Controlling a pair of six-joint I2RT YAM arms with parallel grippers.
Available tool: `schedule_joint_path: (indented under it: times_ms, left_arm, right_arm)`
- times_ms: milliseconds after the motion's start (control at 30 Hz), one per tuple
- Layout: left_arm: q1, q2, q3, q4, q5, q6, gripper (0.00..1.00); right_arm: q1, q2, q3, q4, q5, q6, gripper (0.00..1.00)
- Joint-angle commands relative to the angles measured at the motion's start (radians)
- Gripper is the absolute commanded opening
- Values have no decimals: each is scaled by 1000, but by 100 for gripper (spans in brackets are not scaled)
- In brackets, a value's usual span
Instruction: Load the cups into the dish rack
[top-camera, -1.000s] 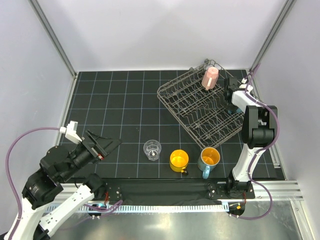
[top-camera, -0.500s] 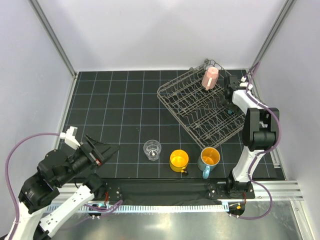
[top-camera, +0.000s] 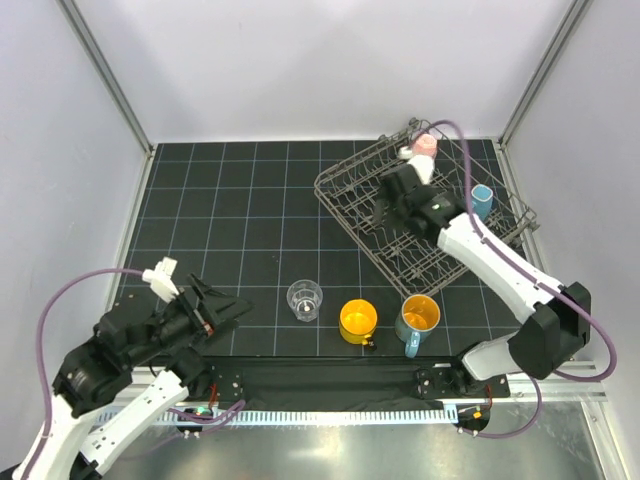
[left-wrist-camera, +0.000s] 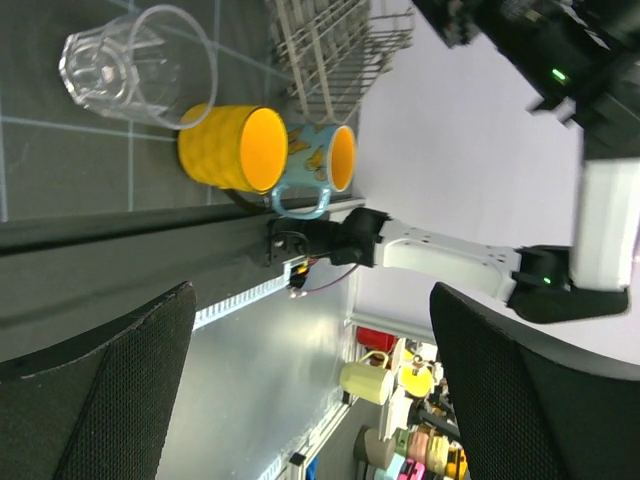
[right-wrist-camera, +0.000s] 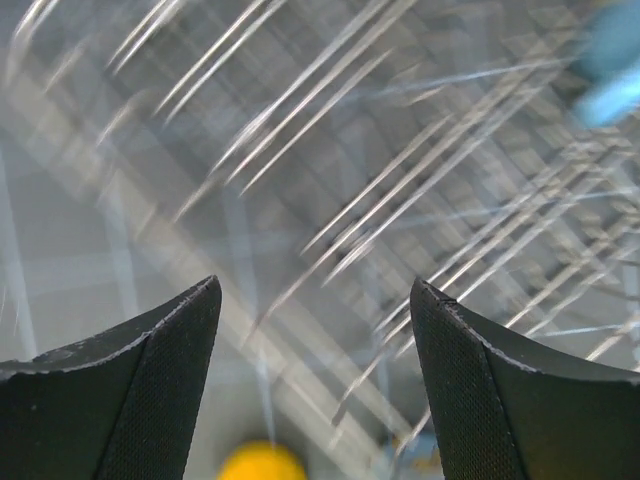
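**Right claw (top-camera: 388, 190) after release.** It has swung from the right rim of the dish rack (top-camera: 345, 195) to above the middle, jaws wide and empty. The released blue mug (top-camera: 482, 200) now sits in the rack to the claw's right, and the pink cup (top-camera: 425, 146) is just beyond the claw. The glass tumbler (top-camera: 305, 299), yellow mug (top-camera: 357, 320) and orange-lined mug (top-camera: 419, 317) wait on the table, nearer the bases. The left claw (top-camera: 232, 305) is also wide and empty.

A black mat (top-camera: 240, 215) ruled with a pale grid covers the table, closed in by plain white walls (top-camera: 300, 70), with a slanted aluminium post (top-camera: 105, 75) at the far left corner and another (top-camera: 545, 62) at the far right. Along the near edge a white toothed strip (top-camera: 330, 412) runs above a brushed metal sheet (top-camera: 400, 450). In the left wrist view a pale yellow mug (left-wrist-camera: 365, 379) sits among blurred clutter beyond the table.
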Motion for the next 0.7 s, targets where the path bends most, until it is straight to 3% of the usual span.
schedule_joint_path:
  times_ms: [0, 167, 267, 467, 600, 667]
  left_arm:
    - [3, 33, -68, 91, 63, -24, 94]
    - [2, 116, -131, 167, 103, -1, 91]
    - [2, 157, -149, 190, 77, 8, 87]
    - [-2, 266, -161, 252, 57, 40, 79]
    - [-46, 352, -157, 327, 39, 40, 78]
    - [-86, 406, -135, 347, -13, 36, 78]
  right_arm:
    - [163, -53, 9, -107, -31, -79, 76]
    - [422, -119, -25, -194, 13, -85, 74]
    - [488, -174, -75, -217, 10, -61, 74]
    - [506, -338, -210, -159, 51, 27, 74]
    - [504, -421, -211, -280, 333, 169, 72]
    - [504, -439, -194, -335, 375, 203, 72]
